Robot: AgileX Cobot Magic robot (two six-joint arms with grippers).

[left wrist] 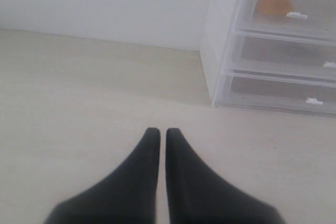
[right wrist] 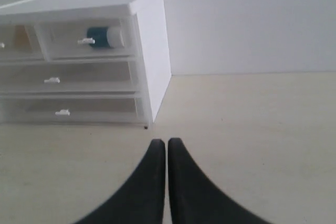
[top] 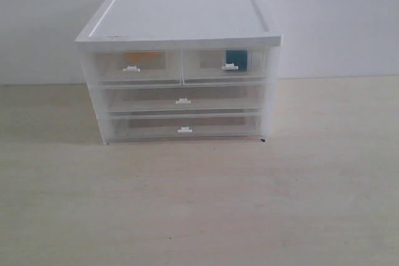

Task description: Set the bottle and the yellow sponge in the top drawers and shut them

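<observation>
Both top drawers of the white-topped cabinet are pushed in. Through the clear front of the left top drawer the yellow sponge shows; it also appears as an orange shape, the sponge, in the left wrist view. The teal bottle lies inside the right top drawer; the bottle lies on its side with its white cap showing. My left gripper is shut and empty over the table, away from the cabinet. My right gripper is likewise shut and empty. Neither gripper shows in the exterior view.
Two full-width clear drawers, the middle drawer and the bottom drawer, sit shut below the top pair. The pale wooden table stretches in front of the cabinet. A white wall stands behind.
</observation>
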